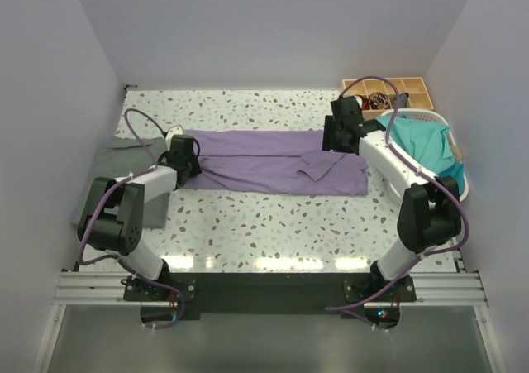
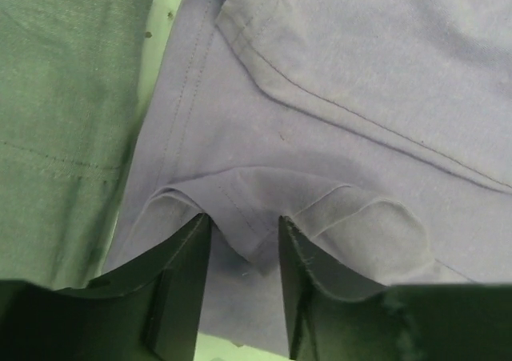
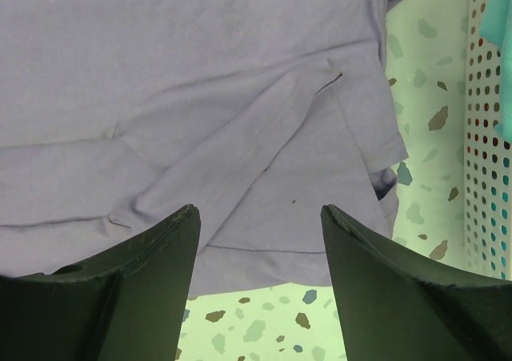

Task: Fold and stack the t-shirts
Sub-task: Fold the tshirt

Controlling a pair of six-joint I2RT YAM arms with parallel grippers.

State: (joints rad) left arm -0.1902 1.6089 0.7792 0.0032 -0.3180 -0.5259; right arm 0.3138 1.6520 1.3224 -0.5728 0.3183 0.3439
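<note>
Lavender t-shirt (image 1: 264,170) flat on worktop (image 1: 273,224); left gripper (image 2: 244,221) part-open astride a pucker, right gripper (image 3: 260,210) wide apart, poised for folding.

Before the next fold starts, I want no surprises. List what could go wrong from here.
1. The left gripper has only a small pucker of the purple shirt between its jaws; so thin a pinch may slip or lift one layer only.
2. The grey shirt lies right beside that end, so it could get snagged or dragged.
3. The right gripper hangs open over the other end, close to the basket; it might bump it.
</note>
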